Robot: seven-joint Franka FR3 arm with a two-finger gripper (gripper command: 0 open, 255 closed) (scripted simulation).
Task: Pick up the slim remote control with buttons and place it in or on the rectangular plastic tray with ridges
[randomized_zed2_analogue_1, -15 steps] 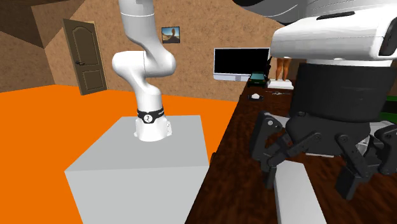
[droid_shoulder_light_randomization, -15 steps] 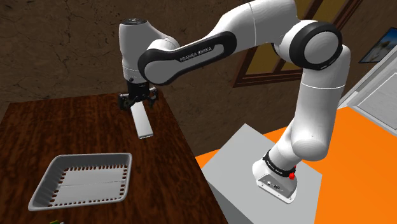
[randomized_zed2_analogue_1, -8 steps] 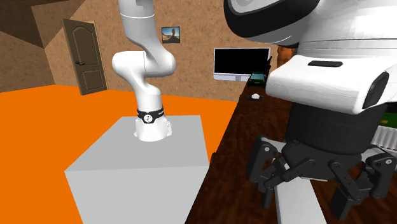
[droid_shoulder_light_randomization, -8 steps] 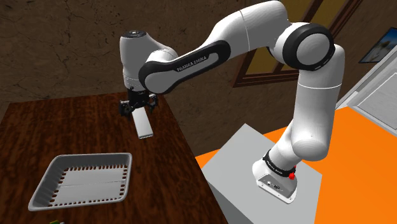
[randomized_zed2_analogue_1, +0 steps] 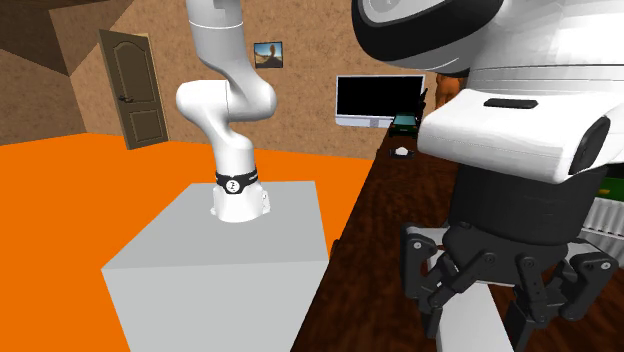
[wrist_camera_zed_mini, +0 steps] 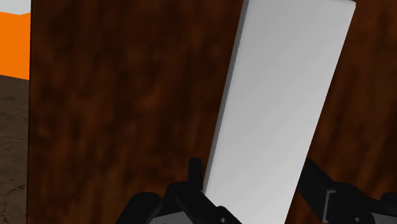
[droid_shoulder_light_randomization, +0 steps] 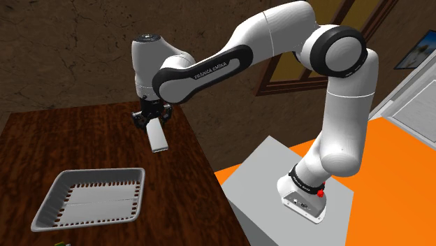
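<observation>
**Fingers closed in on the remote control**

Since half a second ago the gripper [droid_shoulder_light_randomization: 153, 120] has narrowed: its fingers [wrist_camera_zed_mini: 194, 173] now clasp one end of the plain white remote control [droid_shoulder_light_randomization: 159, 138], where before they stood wider. The arm [droid_shoulder_light_randomization: 209, 66] barely shifted. You'll find the remote control by the table's [droid_shoulder_light_randomization: 70, 140] edge on the stand's [droid_shoulder_light_randomization: 258, 182] side, toward the far corner. It is well apart from the grey ridged tray [droid_shoulder_light_randomization: 42, 213] at the near edge. The clasped end is hidden under the gripper, and the second exterior view cuts the remote control off. You can't tell whether it has lifted.

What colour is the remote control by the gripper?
The remote control is plain light grey, best seen in the wrist view.
</observation>
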